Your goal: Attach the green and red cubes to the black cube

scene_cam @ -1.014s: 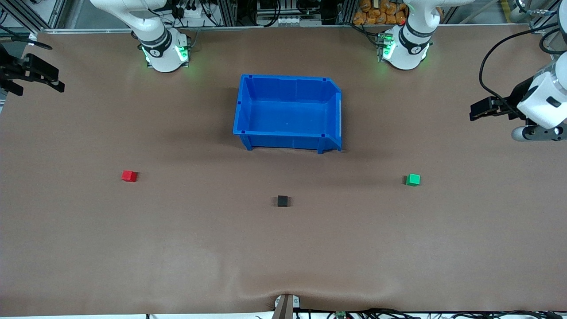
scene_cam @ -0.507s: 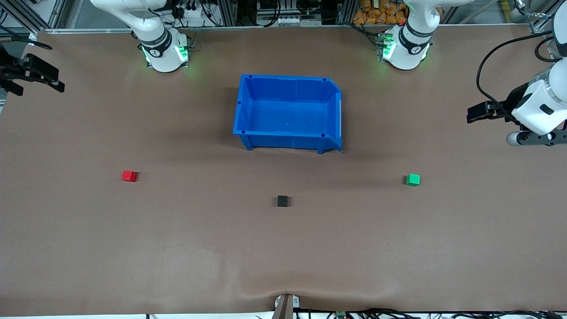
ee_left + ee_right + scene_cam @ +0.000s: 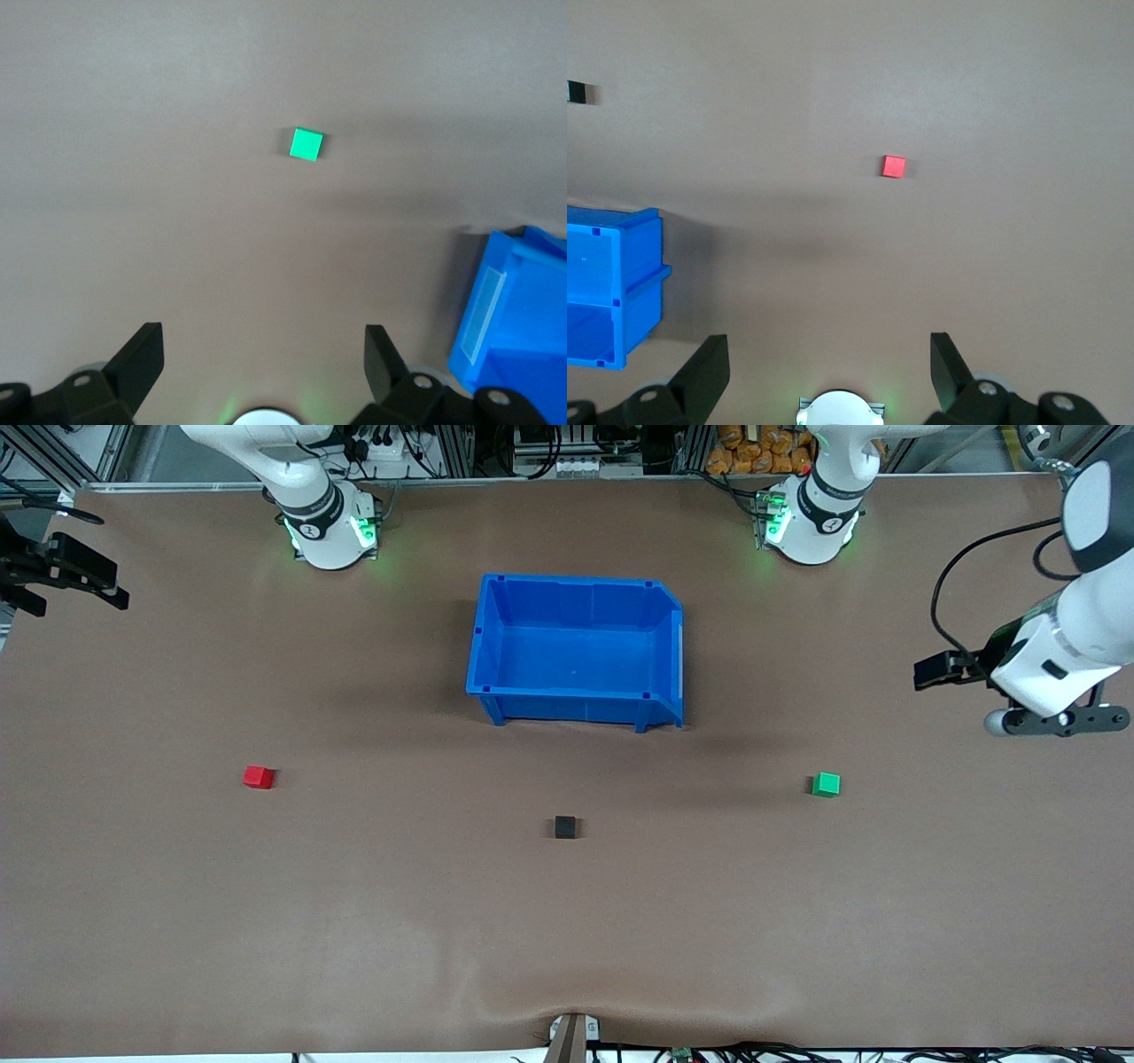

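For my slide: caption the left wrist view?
Open left gripper above the table, green cube ahead, blue bin beside.

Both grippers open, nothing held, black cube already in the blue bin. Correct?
Not quite: the front view shows the black cube on the table, nearer the camera than the blue bin. The left gripper and right gripper are open and hold nothing.

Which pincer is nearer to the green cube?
Left. The left pincer is up over the table's left-arm end, near the green cube; the right pincer waits over the right-arm end.
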### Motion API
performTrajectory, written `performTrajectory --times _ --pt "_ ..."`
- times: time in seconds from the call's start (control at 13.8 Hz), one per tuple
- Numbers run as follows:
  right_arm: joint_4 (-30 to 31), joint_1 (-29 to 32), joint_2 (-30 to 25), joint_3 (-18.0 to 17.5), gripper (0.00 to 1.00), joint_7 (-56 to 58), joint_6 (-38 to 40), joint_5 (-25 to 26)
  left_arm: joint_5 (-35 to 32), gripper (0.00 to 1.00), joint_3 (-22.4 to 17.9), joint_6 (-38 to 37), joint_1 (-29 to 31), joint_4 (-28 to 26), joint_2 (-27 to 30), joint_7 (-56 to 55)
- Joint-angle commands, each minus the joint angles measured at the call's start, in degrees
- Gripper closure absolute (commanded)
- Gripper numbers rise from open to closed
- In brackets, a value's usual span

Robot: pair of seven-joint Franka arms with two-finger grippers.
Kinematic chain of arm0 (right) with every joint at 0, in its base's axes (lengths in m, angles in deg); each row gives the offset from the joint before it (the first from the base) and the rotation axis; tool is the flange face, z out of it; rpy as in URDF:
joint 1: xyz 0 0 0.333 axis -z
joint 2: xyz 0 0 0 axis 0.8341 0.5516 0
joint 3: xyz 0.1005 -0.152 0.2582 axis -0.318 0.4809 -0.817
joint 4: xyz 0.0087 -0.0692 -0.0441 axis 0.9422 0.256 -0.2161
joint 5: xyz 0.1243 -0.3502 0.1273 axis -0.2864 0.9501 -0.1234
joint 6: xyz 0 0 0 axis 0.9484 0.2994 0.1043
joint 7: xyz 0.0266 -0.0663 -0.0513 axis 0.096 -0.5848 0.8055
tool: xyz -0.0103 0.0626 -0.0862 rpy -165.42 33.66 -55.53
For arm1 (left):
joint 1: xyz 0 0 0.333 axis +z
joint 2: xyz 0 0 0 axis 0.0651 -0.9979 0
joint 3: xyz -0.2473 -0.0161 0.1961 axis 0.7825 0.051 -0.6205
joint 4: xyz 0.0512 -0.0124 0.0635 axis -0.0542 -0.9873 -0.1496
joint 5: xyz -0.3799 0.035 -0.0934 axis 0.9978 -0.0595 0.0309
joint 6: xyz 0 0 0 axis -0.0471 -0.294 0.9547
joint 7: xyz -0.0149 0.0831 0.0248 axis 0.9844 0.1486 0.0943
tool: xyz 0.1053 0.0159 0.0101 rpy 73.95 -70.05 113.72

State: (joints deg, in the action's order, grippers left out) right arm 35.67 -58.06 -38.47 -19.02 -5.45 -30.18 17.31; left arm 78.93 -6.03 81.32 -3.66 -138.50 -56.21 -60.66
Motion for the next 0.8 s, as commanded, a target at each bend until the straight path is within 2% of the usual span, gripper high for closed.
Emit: performTrajectory --times 0.0,0.43,0.72 --pt "0.39 0.74 0.10 0.09 0.00 0.42 -0.37 0.16 -0.90 0.00 0.22 6.86 -0.07 -6.82 1.48 -1.53" --pt "0.30 0.83 0.71 0.09 0.00 0.68 -0.29 0.42 -0.99 0.00 0.31 30.04 0.37 -20.18 -1.05 -1.54" --pt "0.30 0.83 1.59 0.09 0.00 0.68 -0.38 0.86 -0.90 0.00 0.31 39.30 0.37 -20.90 -7.12 -2.76"
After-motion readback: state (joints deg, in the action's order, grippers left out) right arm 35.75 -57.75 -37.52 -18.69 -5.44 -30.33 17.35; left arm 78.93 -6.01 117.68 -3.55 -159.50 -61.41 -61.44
